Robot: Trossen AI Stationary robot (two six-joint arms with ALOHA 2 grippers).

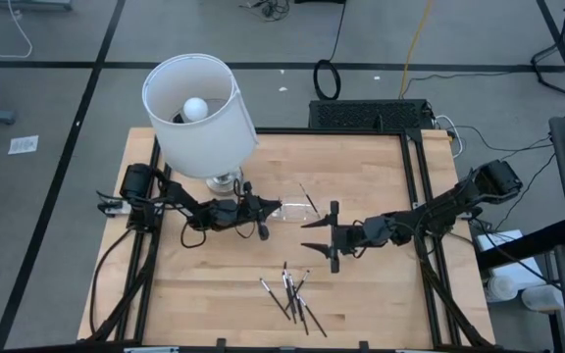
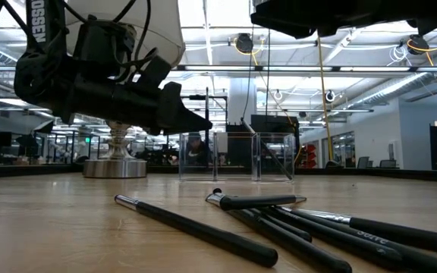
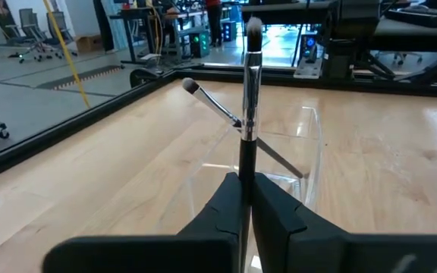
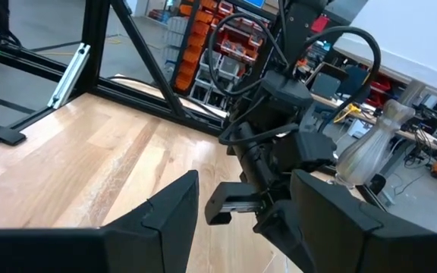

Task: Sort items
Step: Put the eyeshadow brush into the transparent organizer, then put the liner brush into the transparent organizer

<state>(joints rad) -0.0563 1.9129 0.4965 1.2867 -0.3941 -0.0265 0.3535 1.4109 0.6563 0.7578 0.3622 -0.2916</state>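
While the lamp [image 1: 201, 116] crowds the counter's [image 1: 194, 294] far left corner, the step in hand looks like dropping a stick into the clear tray [image 1: 292, 209]. To do it well, lower the tip inside the tray walls before letting go, clear of the stick [image 3: 226, 114] already leaning there. The left end effector [image 3: 246, 199] is pinched narrow on one upright stick [image 3: 249, 91], just beside the tray. The right end effector [image 1: 328, 237] hovers wide and empty near mid-counter. Loose sticks [image 1: 292, 292] lie in a cluster at the near edge, well apart from both.
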